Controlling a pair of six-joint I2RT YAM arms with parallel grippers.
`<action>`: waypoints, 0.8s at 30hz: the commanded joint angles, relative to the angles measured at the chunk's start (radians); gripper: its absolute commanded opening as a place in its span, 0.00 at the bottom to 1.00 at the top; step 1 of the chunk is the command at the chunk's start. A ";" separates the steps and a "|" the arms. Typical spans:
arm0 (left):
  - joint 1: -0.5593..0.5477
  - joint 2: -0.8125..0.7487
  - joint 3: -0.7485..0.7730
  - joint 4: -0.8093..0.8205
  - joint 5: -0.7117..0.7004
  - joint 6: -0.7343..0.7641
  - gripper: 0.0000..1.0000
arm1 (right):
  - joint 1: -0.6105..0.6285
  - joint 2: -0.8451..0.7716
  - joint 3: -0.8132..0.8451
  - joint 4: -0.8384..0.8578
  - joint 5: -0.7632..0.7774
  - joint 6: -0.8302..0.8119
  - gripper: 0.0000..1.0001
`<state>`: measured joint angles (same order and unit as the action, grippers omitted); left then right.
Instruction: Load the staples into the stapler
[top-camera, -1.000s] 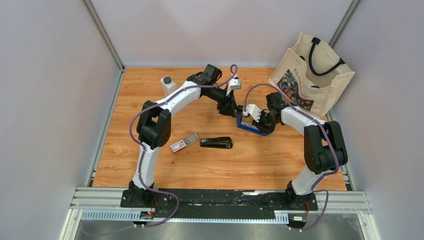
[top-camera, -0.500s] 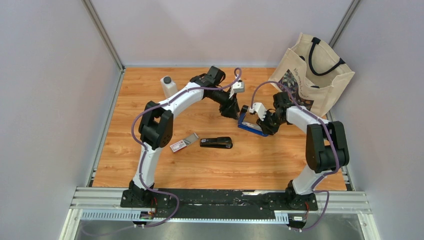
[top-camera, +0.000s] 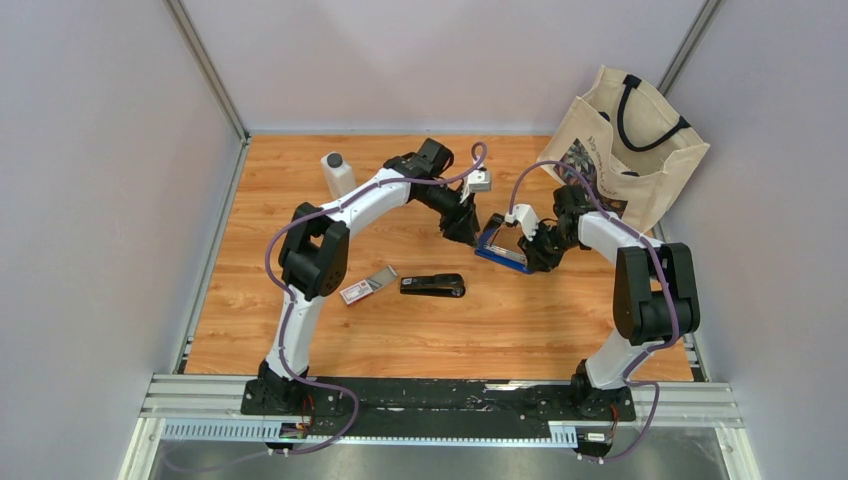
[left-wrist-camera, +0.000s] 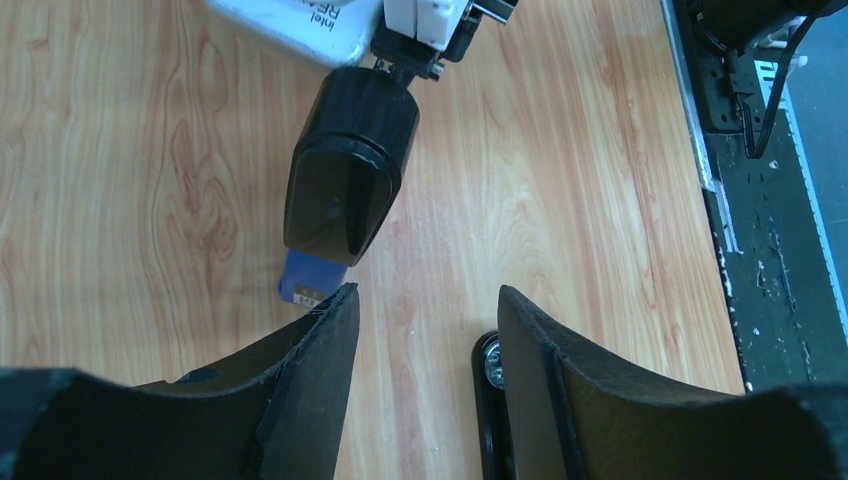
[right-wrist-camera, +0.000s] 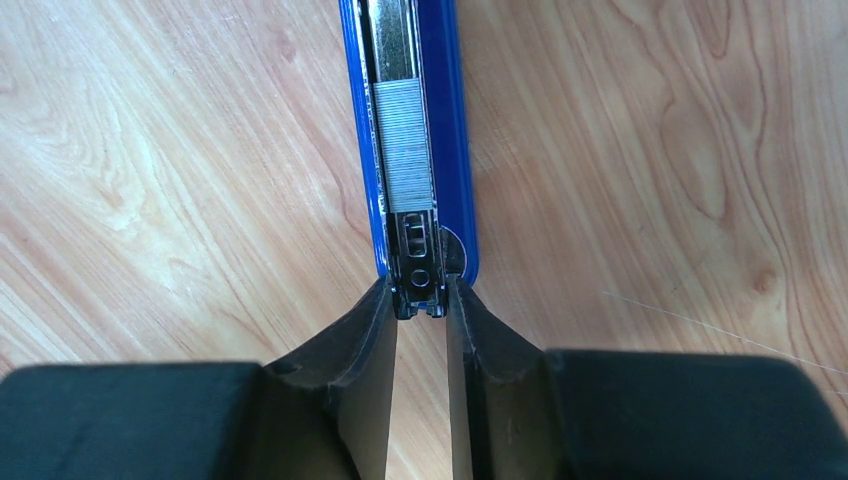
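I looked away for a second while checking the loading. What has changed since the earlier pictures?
The right gripper, shut on the blue stapler at its metal magazine, drew slightly toward the tote bag. The open left gripper followed the same way. Nothing was grasped or released. The black stapler, staple box and white bottle stayed put.

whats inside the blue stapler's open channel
A strip of staples lies in the blue stapler's metal channel. The right gripper pinches the channel's near end, hiding its sides there. The far end runs out of view.
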<state>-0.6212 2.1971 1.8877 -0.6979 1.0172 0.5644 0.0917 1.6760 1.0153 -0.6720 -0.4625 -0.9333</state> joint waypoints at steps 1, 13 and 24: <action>-0.008 -0.017 -0.010 0.006 0.020 0.014 0.61 | 0.002 -0.025 0.009 -0.006 -0.044 0.019 0.25; -0.012 -0.004 -0.004 0.089 -0.097 0.014 0.68 | -0.004 -0.021 0.009 -0.020 -0.036 0.008 0.25; -0.025 0.093 0.134 0.072 -0.025 0.025 0.71 | -0.004 -0.029 0.003 -0.037 -0.038 -0.022 0.23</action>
<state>-0.6292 2.2593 1.9411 -0.6456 0.9386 0.5816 0.0898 1.6760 1.0153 -0.6842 -0.4747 -0.9318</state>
